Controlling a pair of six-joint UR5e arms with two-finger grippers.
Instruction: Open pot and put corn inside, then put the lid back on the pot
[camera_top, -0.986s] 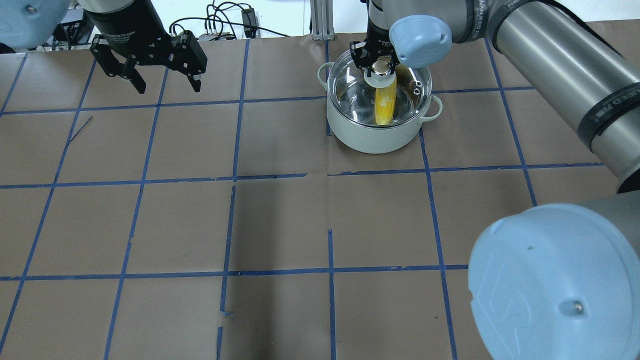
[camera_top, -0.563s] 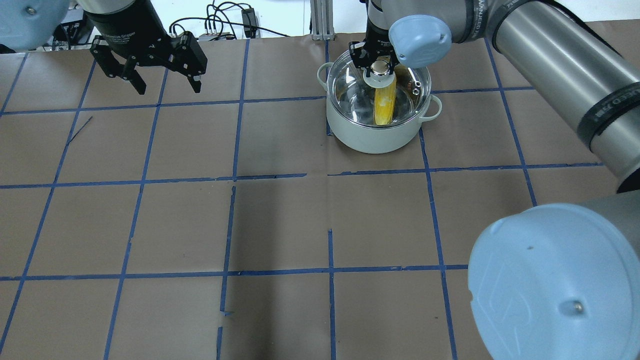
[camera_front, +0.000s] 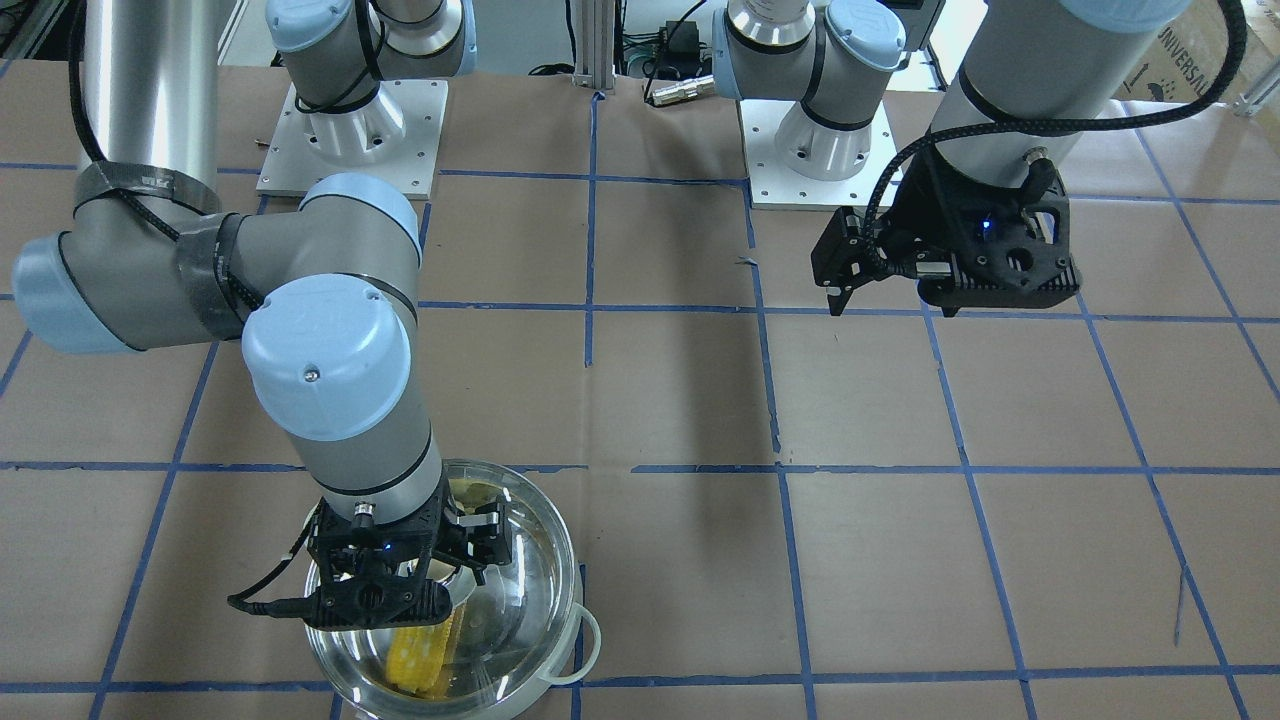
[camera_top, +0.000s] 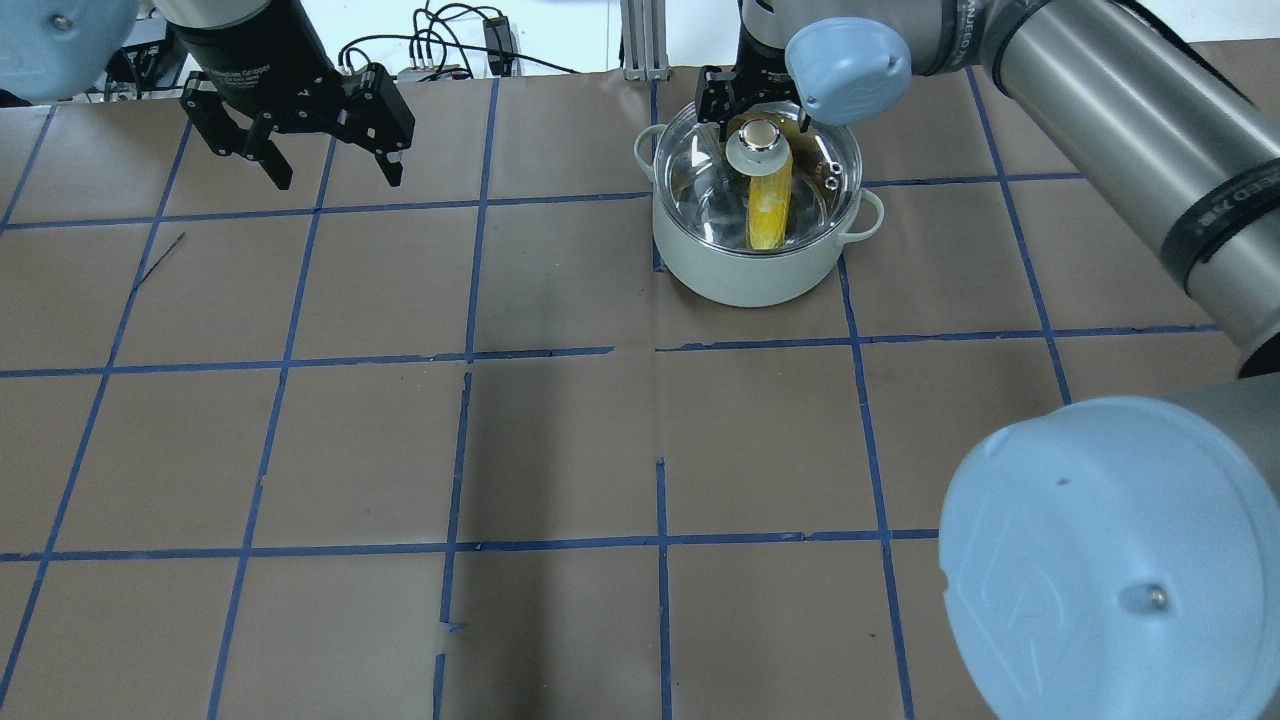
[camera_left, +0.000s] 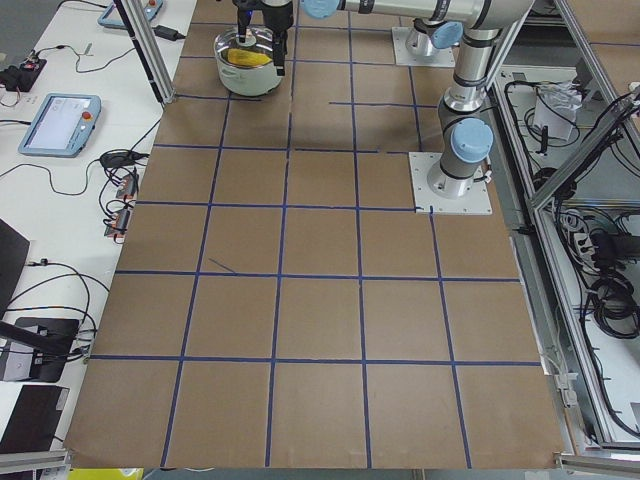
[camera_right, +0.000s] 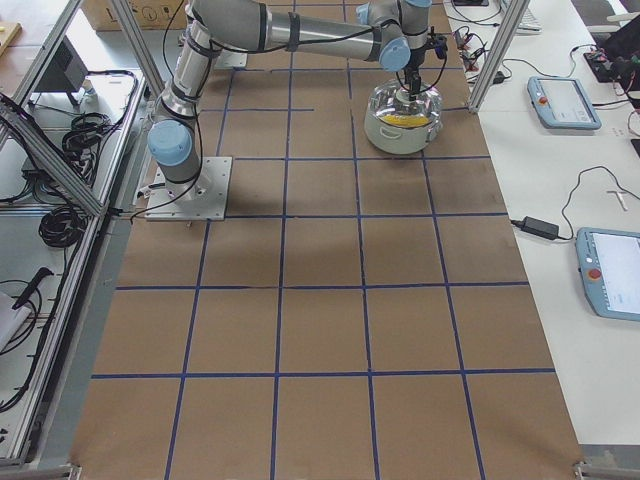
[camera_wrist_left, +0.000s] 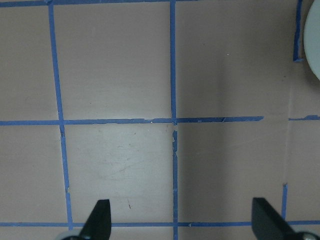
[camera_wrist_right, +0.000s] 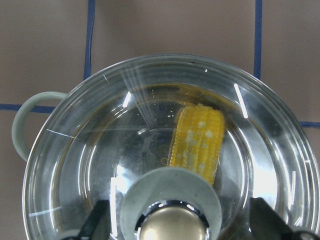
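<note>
Far out on the brown paper (camera_top: 560, 440), from overhead, shows the pot (camera_top: 745, 275) shut under its lid (camera_top: 700, 185), with the corn (camera_top: 768, 210) lying inside and the right gripper (camera_top: 757, 110) just above the knob (camera_top: 758, 135). Only from the right wrist reveals fingers (camera_wrist_right: 95, 222) spread wide to either side of that knob, touching nothing, and from the front loses the knob behind the wrist. From the left wrist, shows the left gripper (camera_wrist_left: 180, 215) likewise spread and empty over paper gridded with blue tape (camera_wrist_left: 172, 60); along both side views, takes in white side tables (camera_right: 560, 170) with tablets (camera_left: 60, 110).
</note>
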